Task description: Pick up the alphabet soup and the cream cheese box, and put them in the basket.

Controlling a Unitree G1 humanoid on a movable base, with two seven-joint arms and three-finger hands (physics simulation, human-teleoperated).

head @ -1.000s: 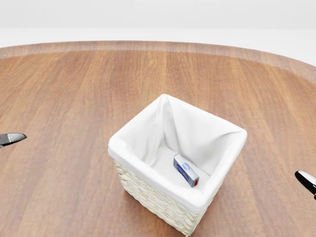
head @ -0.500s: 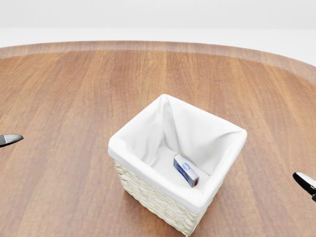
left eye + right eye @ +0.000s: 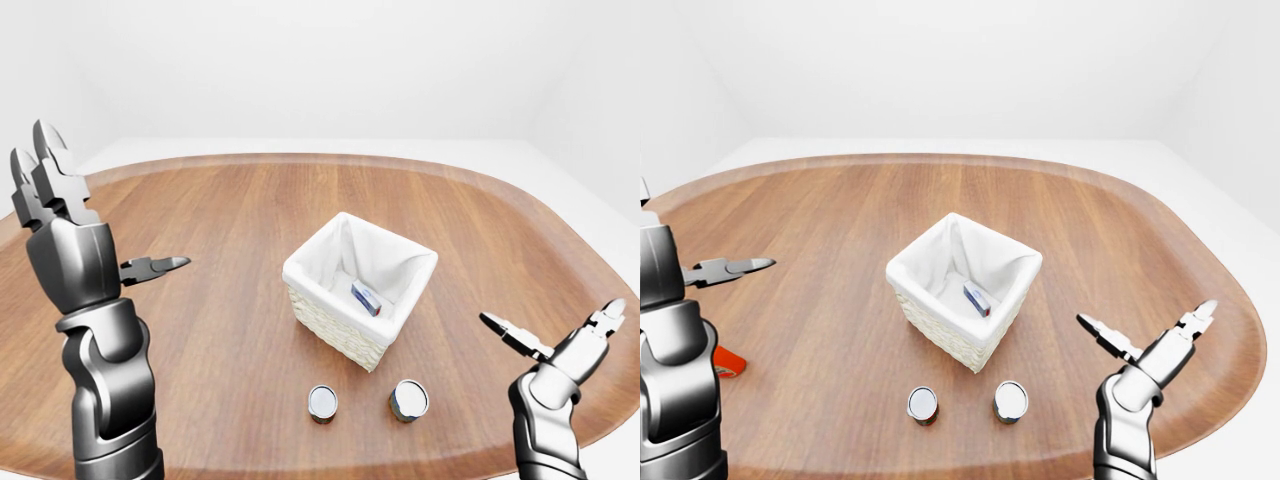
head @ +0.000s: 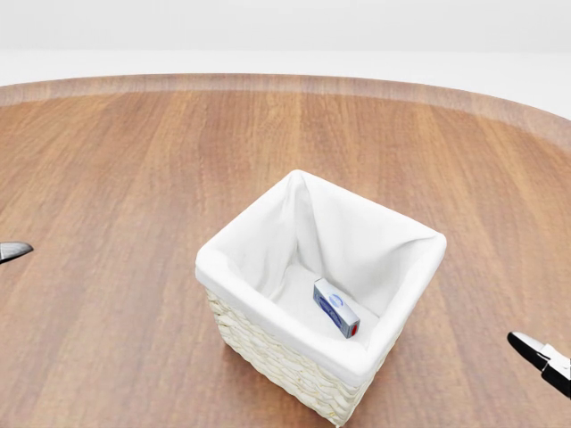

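1 basket [image 3: 330, 315], 1 box [image 4: 335, 308] inside, 2 cans [image 3: 322, 403].

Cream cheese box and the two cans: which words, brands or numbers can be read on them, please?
None can be read.
Cream cheese box in the basket: blue and white label, print too small.
Two cans: only their lids show.

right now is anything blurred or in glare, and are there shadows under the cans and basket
Left-eye view: everything is sharp, with no glare; the two cans and the basket cast only faint, soft shadows on the table, and the table's rim bows like a wide lens. Head view: even, flat light, the cream cheese box crisp inside the white liner; the cans are out of frame.
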